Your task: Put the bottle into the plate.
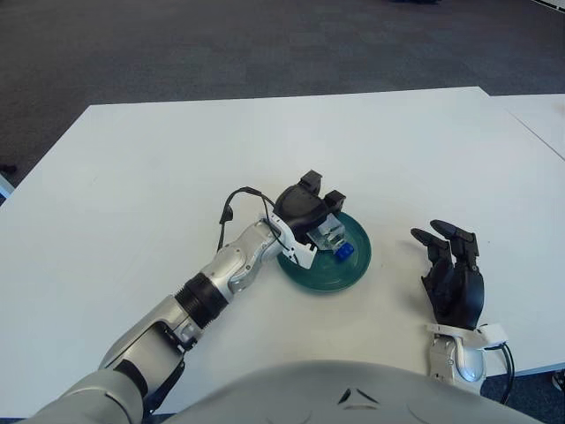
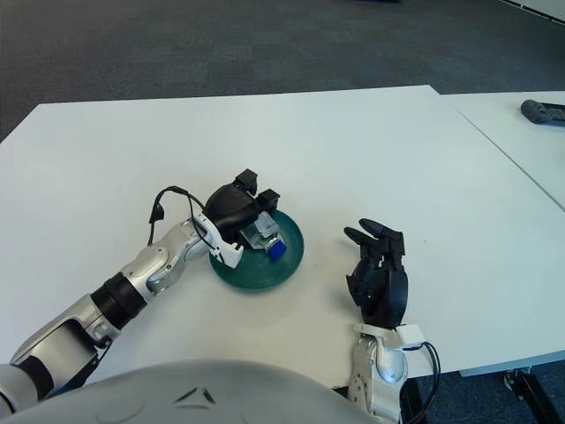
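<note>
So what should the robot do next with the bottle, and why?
Probably open the left hand and let go. The bottle already lies low inside the green plate, blue cap pointing right, fingers wrapped around it. The right hand shows right of the plate.
</note>
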Controlling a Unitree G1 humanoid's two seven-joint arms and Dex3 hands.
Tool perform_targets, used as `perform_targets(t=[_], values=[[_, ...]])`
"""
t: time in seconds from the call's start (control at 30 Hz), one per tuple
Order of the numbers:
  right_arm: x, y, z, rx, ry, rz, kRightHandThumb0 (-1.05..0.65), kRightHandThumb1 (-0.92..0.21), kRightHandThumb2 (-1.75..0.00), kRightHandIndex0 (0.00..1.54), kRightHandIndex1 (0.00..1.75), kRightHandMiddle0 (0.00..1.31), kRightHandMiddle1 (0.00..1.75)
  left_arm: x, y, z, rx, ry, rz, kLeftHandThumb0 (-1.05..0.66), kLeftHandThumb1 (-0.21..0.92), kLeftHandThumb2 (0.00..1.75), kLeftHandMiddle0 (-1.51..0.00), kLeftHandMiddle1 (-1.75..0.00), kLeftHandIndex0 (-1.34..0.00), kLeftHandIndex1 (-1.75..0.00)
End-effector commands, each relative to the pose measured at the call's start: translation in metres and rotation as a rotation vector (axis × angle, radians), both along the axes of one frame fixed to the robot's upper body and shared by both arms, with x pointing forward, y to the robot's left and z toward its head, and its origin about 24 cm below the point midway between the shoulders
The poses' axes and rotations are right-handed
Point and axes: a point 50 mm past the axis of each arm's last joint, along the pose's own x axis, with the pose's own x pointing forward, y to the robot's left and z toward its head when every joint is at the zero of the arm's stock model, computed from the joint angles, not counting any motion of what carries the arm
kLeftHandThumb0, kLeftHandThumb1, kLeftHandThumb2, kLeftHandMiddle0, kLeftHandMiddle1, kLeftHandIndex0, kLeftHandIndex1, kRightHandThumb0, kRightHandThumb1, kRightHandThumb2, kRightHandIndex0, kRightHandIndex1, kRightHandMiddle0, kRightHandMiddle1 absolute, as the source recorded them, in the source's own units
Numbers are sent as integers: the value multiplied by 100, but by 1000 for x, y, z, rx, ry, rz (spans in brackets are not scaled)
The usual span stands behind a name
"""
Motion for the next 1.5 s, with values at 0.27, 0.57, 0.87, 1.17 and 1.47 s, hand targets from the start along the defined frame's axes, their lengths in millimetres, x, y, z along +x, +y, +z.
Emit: perform_targets(t=[0.27, 0.57, 0.87, 1.17, 1.47], values=[[4, -7, -19, 15, 164, 0, -62, -92, -75, 52, 120, 29, 128, -22, -3, -12, 50, 14, -27, -48, 30, 133, -118, -175, -62, -175], [6, -5, -16, -9, 214, 4, -63, -92, -67, 52, 113, 26, 124, -23, -3, -10, 71, -14, -25, -51, 23, 142, -122, -175, -68, -175], [8, -3, -14, -30, 223, 9, -66, -92, -66, 54, 113, 29, 127, -20, -3, -17, -14, 39, 2, -48, 34, 128, -122, -175, -59, -175], [10, -3, -12, -21, 218, 13, -63, -92, -67, 55, 110, 25, 125, -17, 0, -25, -87, 184, 75, -80, 81, 74, -37, -145, -14, -152], [12, -3, -13, -20, 210, 6, -64, -92, -67, 57, 109, 25, 126, -13, 4, -20, -33, 166, 97, -104, 92, 82, -10, -15, 0, -40]])
